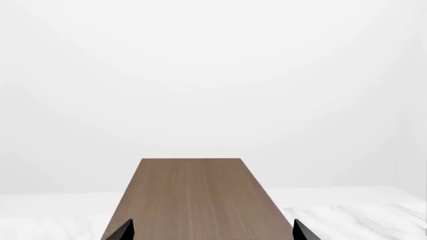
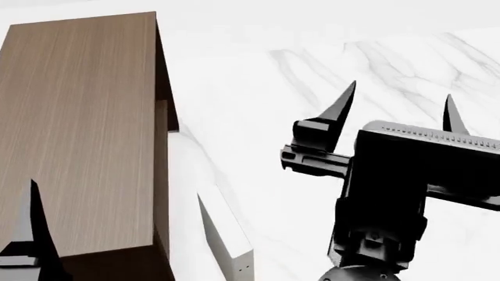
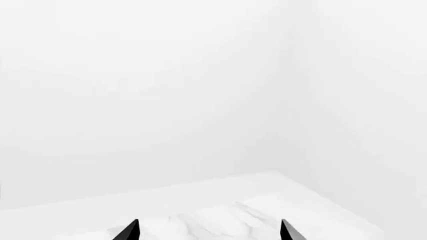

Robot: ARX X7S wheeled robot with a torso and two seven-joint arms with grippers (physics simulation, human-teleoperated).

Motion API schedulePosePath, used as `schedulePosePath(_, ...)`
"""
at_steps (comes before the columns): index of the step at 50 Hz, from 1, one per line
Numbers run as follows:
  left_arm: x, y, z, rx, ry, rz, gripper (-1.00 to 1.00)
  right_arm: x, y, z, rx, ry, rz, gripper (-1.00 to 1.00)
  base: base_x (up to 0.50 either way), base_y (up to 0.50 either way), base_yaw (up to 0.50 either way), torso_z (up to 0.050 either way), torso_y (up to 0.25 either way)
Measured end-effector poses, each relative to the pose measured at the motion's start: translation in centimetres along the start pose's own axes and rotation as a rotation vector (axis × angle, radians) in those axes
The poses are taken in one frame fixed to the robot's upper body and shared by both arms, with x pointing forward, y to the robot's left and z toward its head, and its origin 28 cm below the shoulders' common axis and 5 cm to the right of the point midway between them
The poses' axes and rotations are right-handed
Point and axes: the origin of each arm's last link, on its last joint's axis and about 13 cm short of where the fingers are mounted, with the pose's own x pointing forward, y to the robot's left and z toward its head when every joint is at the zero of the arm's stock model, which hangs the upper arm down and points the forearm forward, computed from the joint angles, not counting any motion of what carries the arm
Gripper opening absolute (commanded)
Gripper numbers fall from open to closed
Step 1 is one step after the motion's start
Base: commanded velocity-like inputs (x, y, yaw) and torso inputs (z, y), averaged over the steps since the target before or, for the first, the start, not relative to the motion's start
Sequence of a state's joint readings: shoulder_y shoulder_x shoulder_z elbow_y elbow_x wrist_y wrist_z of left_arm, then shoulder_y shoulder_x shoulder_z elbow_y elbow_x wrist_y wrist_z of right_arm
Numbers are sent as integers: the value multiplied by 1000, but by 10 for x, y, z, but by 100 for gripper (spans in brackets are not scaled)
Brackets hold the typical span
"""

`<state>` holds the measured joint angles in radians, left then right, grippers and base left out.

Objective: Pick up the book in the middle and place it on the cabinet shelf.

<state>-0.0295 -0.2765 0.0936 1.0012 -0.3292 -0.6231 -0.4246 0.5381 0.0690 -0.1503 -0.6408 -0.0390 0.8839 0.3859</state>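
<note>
You're looking down from the head camera at the cabinet (image 2: 78,129), its flat light-brown top filling the left side, with the darker side wall running down its right edge. It's standing on the white marble table (image 2: 312,76). Your right gripper (image 2: 397,110) is hanging over bare marble, well apart from the cabinet, fingers spread wide with nothing between them; the right wrist camera is showing the two black tips (image 3: 132,231) far apart over the marble and a plain white wall. Your left gripper (image 1: 212,231) is hovering over the cabinet top (image 1: 193,200), its two tips just peeking in, widely parted and holding nothing; in the head view only one left fingertip (image 2: 33,222) is showing at the lower left. Beside the cabinet's lower right corner a white book (image 2: 226,243) is standing on the table. The dark grey book isn't showing in any view, so I can't tell you where it is.
</note>
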Motion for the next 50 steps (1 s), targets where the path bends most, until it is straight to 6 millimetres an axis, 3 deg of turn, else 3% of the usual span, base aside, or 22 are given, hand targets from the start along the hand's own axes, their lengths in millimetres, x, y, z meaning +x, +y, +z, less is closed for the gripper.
schedulePosePath(16, -1, -1, 0, -5, 7, -19, 100, 117, 41, 1, 51, 215, -178, 100, 0, 0, 0, 0, 0)
schedulePosePath(23, 0, 1, 2, -4, 3, -16, 100, 150, 53, 4, 77, 332, -319, 100, 0, 0, 0, 0, 0)
schedulePosePath(34, 1, 2, 2, -3, -2, -12, 100, 172, 62, 5, 98, 562, -548, 100, 0, 0, 0, 0, 0)
schedulePosePath(50, 2, 2, 5, -10, -21, -10, 100, 170, 63, -2, 140, 883, -759, 100, 0, 0, 0, 0, 0)
